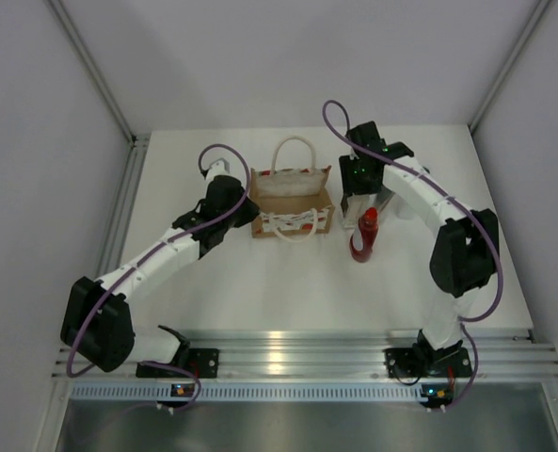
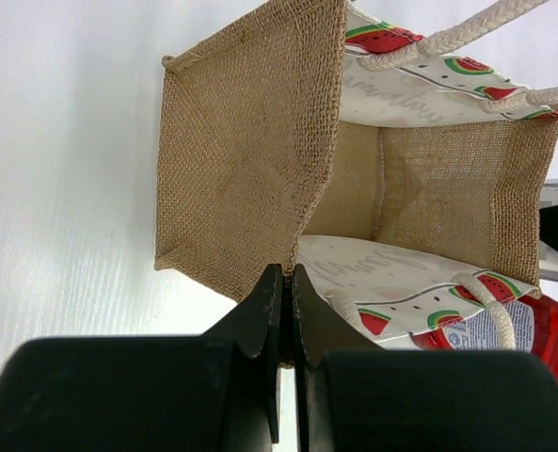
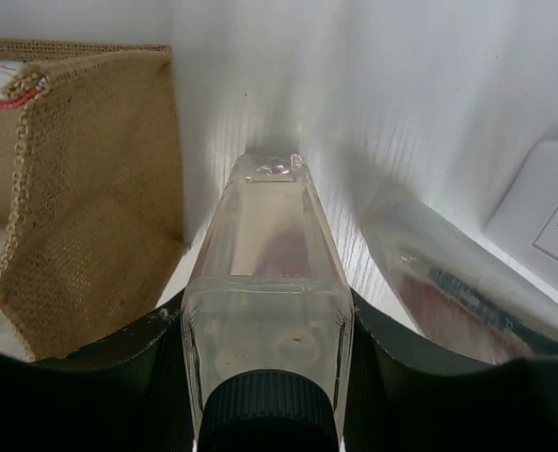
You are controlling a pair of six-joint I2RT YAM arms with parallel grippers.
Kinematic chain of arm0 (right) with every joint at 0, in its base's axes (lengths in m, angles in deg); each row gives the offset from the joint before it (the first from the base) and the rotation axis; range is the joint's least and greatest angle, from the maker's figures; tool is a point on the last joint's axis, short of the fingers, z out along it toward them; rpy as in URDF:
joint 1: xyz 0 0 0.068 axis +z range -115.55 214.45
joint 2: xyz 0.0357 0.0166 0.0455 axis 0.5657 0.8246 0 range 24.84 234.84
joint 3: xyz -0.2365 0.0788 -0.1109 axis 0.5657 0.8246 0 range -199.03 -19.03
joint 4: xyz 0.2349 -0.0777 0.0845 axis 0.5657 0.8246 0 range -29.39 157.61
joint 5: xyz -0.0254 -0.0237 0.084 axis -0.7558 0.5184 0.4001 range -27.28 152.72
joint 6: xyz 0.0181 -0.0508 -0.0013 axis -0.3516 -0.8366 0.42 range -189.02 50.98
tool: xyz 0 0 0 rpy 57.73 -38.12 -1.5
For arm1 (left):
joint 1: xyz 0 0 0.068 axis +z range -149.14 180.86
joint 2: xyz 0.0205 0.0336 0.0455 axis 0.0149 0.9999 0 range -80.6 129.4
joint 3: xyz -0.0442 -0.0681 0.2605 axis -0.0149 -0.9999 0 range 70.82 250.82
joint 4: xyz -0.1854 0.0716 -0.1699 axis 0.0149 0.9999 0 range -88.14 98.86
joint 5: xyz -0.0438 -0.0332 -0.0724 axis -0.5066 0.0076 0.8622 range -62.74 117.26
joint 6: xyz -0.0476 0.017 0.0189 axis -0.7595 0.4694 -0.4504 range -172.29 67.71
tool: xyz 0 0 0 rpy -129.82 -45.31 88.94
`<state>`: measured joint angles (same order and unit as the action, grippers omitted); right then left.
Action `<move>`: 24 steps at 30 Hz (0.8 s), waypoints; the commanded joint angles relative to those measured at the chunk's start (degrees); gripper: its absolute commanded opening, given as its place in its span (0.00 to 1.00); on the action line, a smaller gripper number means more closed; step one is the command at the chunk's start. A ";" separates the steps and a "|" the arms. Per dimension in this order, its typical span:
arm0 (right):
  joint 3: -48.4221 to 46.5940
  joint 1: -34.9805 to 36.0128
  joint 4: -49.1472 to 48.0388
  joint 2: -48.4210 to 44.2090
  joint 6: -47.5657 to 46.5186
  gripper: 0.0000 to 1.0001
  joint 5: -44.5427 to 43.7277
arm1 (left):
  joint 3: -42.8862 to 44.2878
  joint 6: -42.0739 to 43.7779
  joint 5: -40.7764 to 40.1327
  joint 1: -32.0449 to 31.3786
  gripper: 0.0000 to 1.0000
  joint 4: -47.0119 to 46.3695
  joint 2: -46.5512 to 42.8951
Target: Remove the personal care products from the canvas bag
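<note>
The canvas bag (image 1: pixel 293 205) is taken as the landmark: it lies toward the far middle of the table (image 1: pixel 260 292), its mouth turned upward, and in the left wrist view nothing is seen inside it. To its left, the left gripper (image 2: pixel 286 311) is shut tight, its jaws pressed together right at the bag's burlap side panel; whether fabric is actually pinched between them cannot be told. To the right of the bag, the right gripper (image 3: pixel 269 330) is partly open and is clamped on the pale bottle (image 3: pixel 267 282) — the fingers sit against both flat sides just above the dark cap (image 3: pixel 269 410). The bottle's long axis runs straight out from the gripper, base end away and resting near the table just beside the bag's right wall, so release looks to be the coming move, and the right arm is by far the nearer. The red bottle (image 1: pixel 364 235) lies on the table right of the bag, and a squeeze tube (image 3: pixel 448 282) lies beyond the pale bottle — all three appear out.
</note>
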<state>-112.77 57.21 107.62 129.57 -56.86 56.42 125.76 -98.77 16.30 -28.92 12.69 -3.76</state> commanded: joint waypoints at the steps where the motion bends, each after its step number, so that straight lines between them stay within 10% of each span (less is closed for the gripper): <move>1: -1.10 0.09 -9.83 -1.11 0.05 0.01 -1.69 | 0.52 0.16 -0.03 0.16 0.00 -2.30 -2.40; 8: -0.13 1.32 -10.44 -1.37 -0.21 0.37 -3.98 | 0.26 -0.10 -0.20 0.16 0.10 -2.22 -2.13; 24: -0.75 1.49 -10.53 -2.25 0.40 0.46 -3.45 | 5.25 3.67 -2.22 0.07 0.98 3.49 -4.68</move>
<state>-111.54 57.96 104.36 130.61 -56.86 53.62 126.46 -97.50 15.75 -28.92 14.18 -5.11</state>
